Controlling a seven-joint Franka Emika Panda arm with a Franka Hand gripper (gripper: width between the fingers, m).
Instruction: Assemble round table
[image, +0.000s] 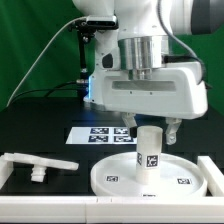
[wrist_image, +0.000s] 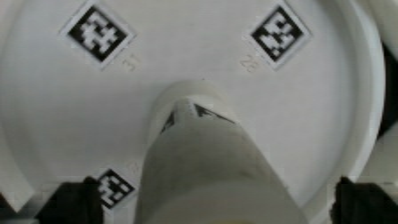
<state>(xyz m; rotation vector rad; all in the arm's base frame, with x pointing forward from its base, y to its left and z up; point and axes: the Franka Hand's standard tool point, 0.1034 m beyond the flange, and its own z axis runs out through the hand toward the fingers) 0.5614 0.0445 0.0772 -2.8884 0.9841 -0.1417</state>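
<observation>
The large round rimmed disc (image: 120, 172) lies flat on the black table at the front, with small square tags on it; it fills the wrist view (wrist_image: 178, 60). The short cylindrical leg (image: 148, 152) stands upright on the disc near its middle and carries a tag; it also shows in the wrist view (wrist_image: 214, 150). My gripper (image: 148, 135) hangs straight over the leg, open, with its fingers (wrist_image: 71, 200) on either side of the leg's top and a gap to each. The T-shaped foot piece (image: 38, 164) lies on the table at the exterior view's left.
The marker board (image: 100, 134) lies flat behind the disc. A white rail (image: 212, 185) edges the table at the exterior view's right and front. A green backdrop and a black stand with a cable are behind.
</observation>
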